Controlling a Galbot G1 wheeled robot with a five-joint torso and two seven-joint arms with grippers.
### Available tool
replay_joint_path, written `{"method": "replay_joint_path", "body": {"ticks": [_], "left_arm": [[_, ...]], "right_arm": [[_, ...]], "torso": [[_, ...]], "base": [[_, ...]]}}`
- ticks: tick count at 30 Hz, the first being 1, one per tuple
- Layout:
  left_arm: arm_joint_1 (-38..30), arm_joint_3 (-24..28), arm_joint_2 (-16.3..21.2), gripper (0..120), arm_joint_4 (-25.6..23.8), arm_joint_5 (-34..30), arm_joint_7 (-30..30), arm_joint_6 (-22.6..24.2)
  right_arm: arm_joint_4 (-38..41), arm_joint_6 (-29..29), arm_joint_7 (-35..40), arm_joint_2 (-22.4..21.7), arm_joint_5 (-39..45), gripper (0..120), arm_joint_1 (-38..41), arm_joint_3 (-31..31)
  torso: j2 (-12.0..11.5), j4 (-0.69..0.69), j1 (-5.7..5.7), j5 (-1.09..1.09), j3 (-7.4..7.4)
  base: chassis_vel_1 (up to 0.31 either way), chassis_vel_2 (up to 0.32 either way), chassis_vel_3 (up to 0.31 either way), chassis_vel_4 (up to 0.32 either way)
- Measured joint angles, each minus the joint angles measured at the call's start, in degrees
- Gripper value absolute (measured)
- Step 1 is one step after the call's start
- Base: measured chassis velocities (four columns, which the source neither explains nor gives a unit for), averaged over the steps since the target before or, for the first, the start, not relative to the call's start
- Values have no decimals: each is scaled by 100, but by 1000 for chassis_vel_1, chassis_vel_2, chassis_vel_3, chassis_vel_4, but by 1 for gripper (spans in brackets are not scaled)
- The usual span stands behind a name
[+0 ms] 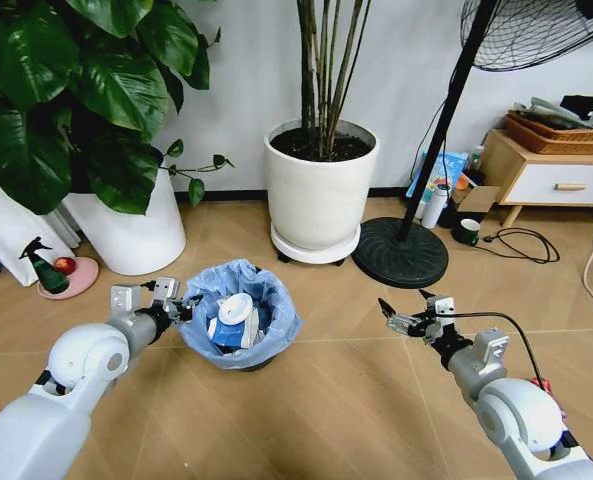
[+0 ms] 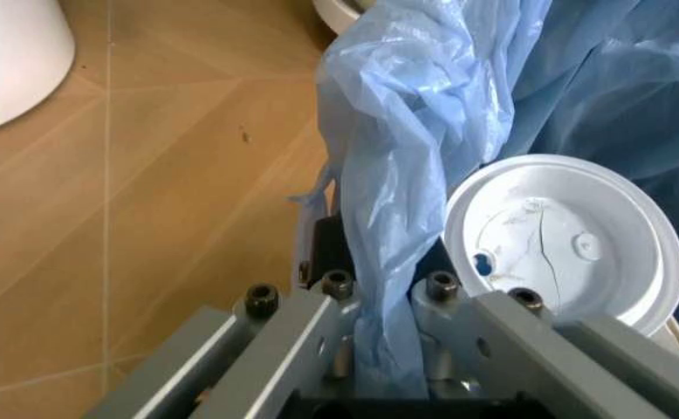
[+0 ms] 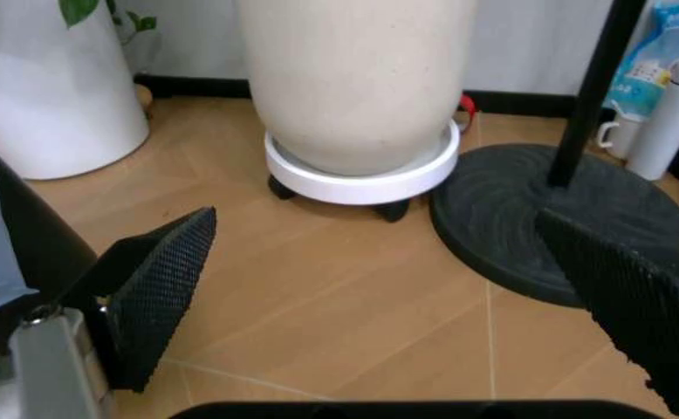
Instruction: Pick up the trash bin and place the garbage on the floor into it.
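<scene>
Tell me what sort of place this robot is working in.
Probably a home living room or a small office corner: chevron wooden floor, large potted plants in white pots, a standing fan, and a low wooden cabinet against the wall.

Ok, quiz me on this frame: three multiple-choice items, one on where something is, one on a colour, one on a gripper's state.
1. Where is the left gripper?
A. At the trash bin's rim
B. On the fan base
C. Beside the spray bottle

2. What colour is the bag lining the bin?
A. Red
B. Light blue
C. Green

3. What state is the right gripper in?
A. Shut on a wrapper
B. Shut on the bin
C. Open, holding nothing

Answers:
1 A: the left gripper sits at the near-left rim of the trash bin, with bag plastic between its fingers in the left wrist view.
2 B: the crinkled bag is light blue.
3 C: the right gripper hovers over bare floor, its pads spread apart.
</scene>
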Motion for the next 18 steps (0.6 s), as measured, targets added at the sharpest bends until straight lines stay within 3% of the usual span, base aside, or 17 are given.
{"method": "replay_joint_path", "body": {"ticks": [18], "left_arm": [[-2, 23, -29, 0, 11, 11, -10, 0]], "right_arm": [[-83, 9, 10, 33, 11, 100, 17, 9]], "torso": [[0, -1, 0, -2, 0]], "base": [[-87, -150, 90, 149]]}}
